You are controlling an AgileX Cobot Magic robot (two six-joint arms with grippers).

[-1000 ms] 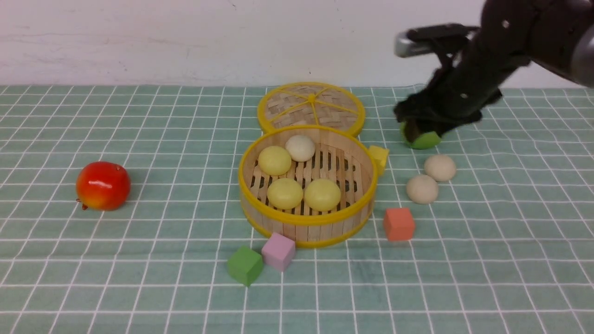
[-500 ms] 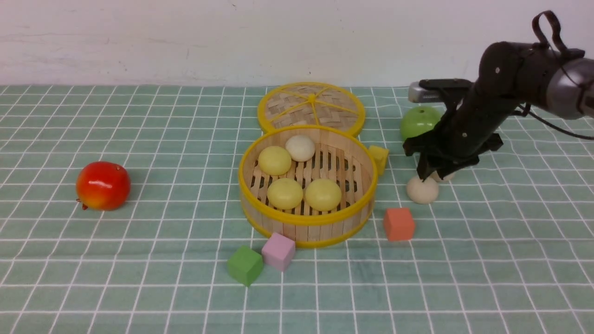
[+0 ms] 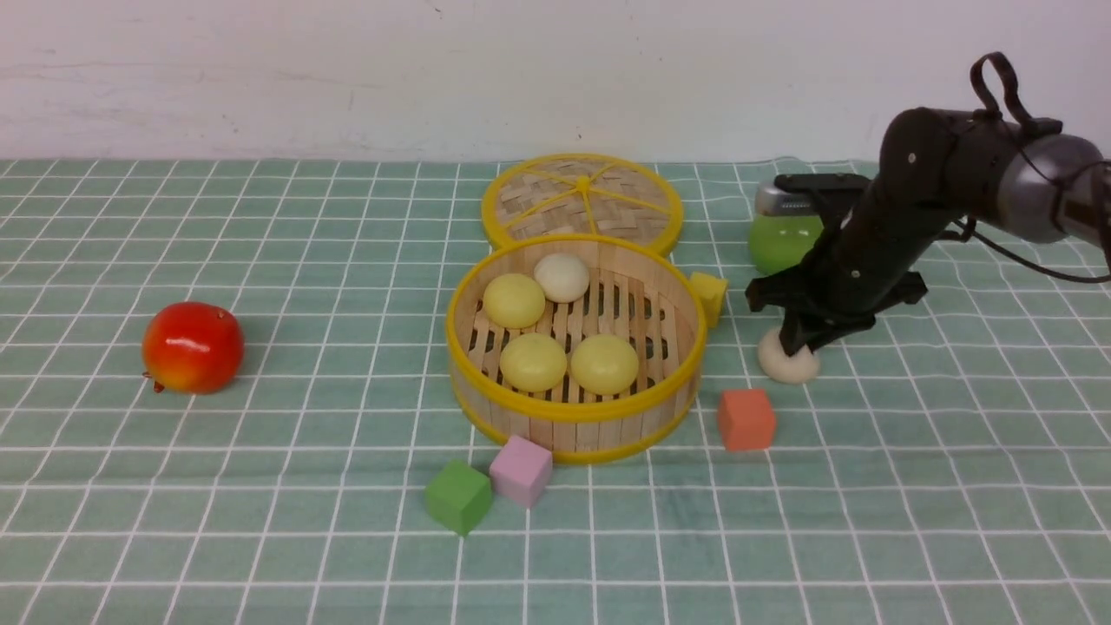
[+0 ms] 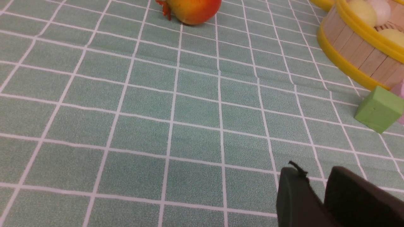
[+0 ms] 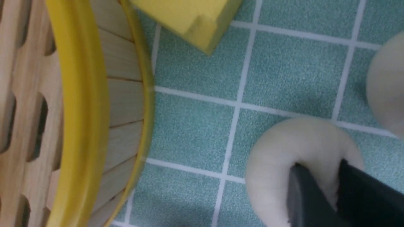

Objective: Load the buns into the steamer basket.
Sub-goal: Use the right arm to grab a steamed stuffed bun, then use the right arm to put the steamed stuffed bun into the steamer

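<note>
The steamer basket (image 3: pixel 573 412) stands mid-table and holds three pale yellow buns (image 3: pixel 532 361) and one cream-white bun (image 3: pixel 562 276). Another cream-white bun (image 3: pixel 788 363) lies on the cloth to the basket's right. My right gripper (image 3: pixel 794 345) is down on top of it. In the right wrist view its two fingers (image 5: pixel 318 179) stand close together with their tips pressed into the top of this bun (image 5: pixel 274 164), not round it. The last cream-white bun (image 5: pixel 386 85) lies just beside it, hidden behind the arm in the front view. My left gripper (image 4: pixel 312 179) is part open and empty over bare cloth.
The woven lid (image 3: pixel 581 201) lies behind the basket. A green apple (image 3: pixel 781 243) sits behind my right arm and a red apple (image 3: pixel 192 346) at the left. A yellow cube (image 3: pixel 709 293) touches the basket's right side. Orange (image 3: pixel 746 418), pink (image 3: pixel 521 470) and green (image 3: pixel 457 496) cubes lie in front.
My right arm has come down from above the green apple and forward, and its tips have landed on the nearer cream-white bun. The other bun on the cloth is now hidden behind the arm.
</note>
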